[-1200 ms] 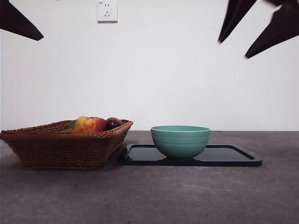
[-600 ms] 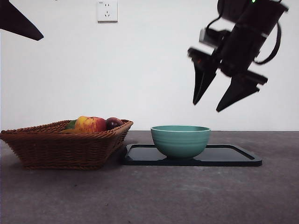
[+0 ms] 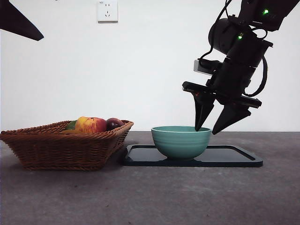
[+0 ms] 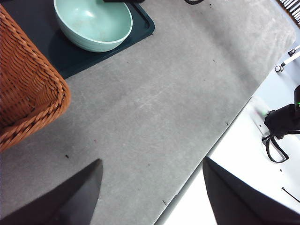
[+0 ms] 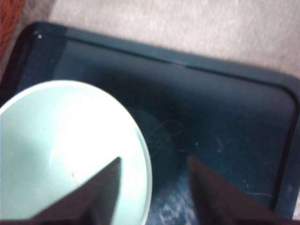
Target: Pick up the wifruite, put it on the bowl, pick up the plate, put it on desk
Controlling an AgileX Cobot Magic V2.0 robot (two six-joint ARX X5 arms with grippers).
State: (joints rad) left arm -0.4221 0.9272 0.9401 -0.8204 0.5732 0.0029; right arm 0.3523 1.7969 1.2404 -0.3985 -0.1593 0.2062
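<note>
Just above the bowl's (image 3: 181, 141) rim, the right gripper (image 3: 214, 129) hangs with its two black jaws spread apart and the rim between them, one tip inside the bowl's edge, the other outside it above the dark tray (image 3: 234, 158). Directly beneath those jaws the bowl sits on the tray, pale and empty inside in the right wrist view. Well off to the gripper's far side, past the bowl, a wicker basket (image 3: 65, 149) on the desk (image 3: 150, 197) holds a red-yellow apple (image 3: 90, 124) and a dark purple fruit (image 3: 114, 123); the wifruite cannot be made out among them. High at the opposite corner, the left gripper (image 4: 152, 187) waits with jaws parted over bare desk, the basket near one jaw.
</note>
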